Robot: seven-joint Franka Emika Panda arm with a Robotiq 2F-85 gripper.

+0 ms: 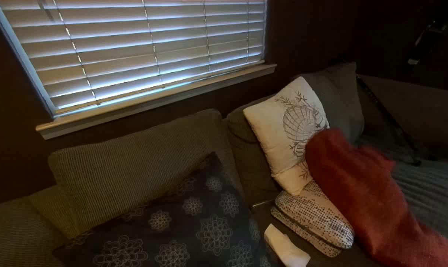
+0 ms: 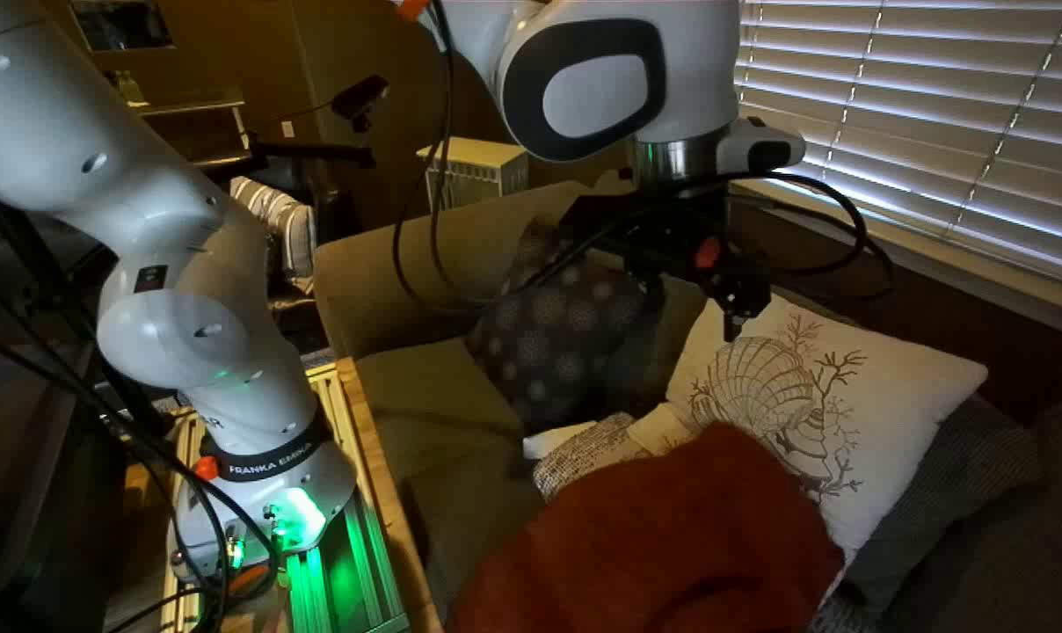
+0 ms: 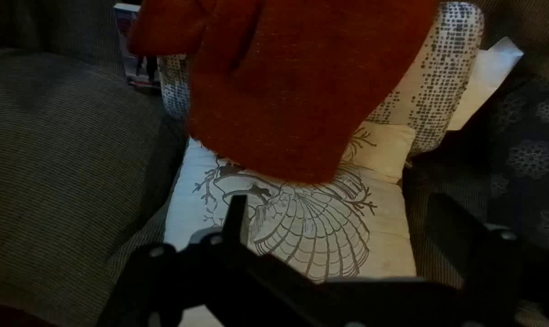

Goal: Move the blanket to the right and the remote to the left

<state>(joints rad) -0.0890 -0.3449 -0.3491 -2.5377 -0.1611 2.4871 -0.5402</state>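
Black hand (image 3: 338, 213) spread wide, apart from red blanket (image 3: 297, 95).

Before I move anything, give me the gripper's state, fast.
Gripper: open, jaws wide apart, holding nothing; the red blanket is not between them.

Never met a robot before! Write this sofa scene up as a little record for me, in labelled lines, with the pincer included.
Setting: sofa below a blind-covered window
Blanket: red, draped over the dotted cushion and part of the shell pillow
Pincer: open, holding nothing; seen against the shell pillow in the wrist view
Flowered pillow: dark, on the sofa
White item: beside the dotted cushion; what it is, unclear
Remote: not visible in any view
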